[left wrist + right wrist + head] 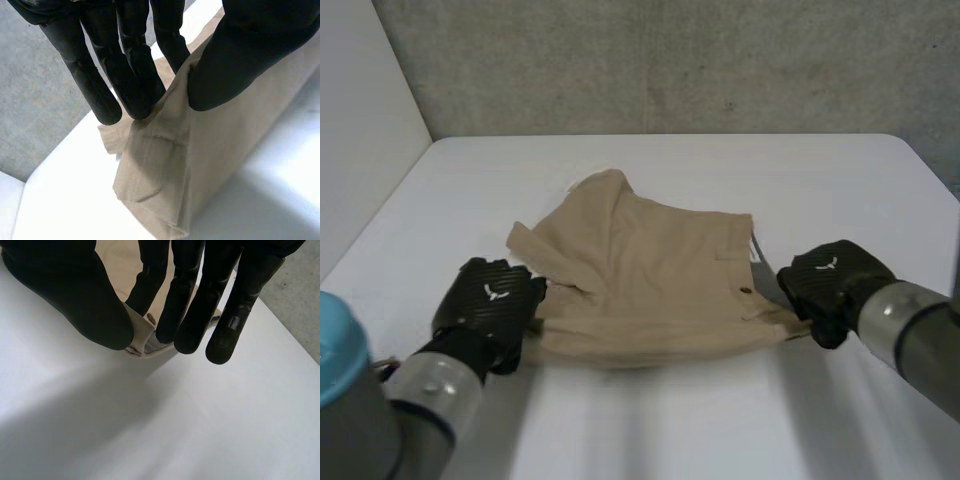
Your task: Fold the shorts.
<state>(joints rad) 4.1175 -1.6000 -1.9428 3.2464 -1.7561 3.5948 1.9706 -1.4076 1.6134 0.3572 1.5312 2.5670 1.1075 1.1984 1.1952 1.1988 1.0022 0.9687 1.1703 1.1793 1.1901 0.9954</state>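
Tan shorts lie crumpled in the middle of the white table, partly folded over. My left hand holds their near left edge. In the left wrist view its fingers and thumb pinch the cloth, which hangs down from the grip. My right hand is at the shorts' near right corner. In the right wrist view its thumb and fingers pinch a small bit of the tan corner well above the table.
A grey wall stands behind the table's far edge. White table surface stretches between the shorts and the near edge, and the table's left edge meets a white panel.
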